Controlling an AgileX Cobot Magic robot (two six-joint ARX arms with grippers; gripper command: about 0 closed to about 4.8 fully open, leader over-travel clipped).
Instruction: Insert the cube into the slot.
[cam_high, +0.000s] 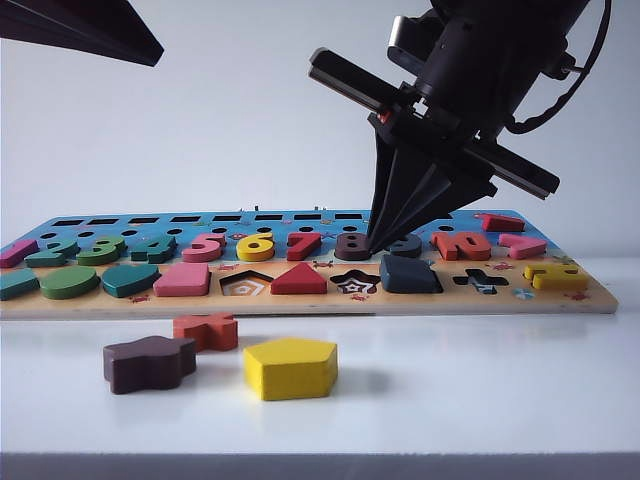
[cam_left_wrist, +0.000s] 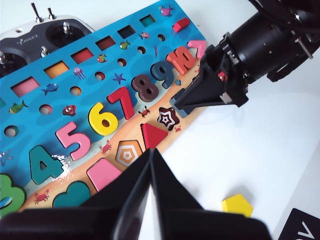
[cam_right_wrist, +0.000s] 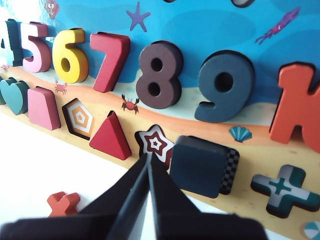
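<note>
Right gripper (cam_right_wrist: 148, 159), jaws together, I see at lower centre, just left of the dark navy square wooden cube (cam_right_wrist: 199, 164) overlapping its checkerboard slot (cam_right_wrist: 231, 170); left gripper (cam_left_wrist: 151, 156) pinched too.

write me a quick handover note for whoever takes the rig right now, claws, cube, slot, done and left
Right claw: shut, empty, tips down at the board beside the cube.
Left claw: shut, empty, off the near board edge.
Cube: lying in the slot but shifted, a strip of checkerboard floor showing on one side.
Done: cube carried to the slot and released.
Left: probably nudge it until it sits square.
</note>
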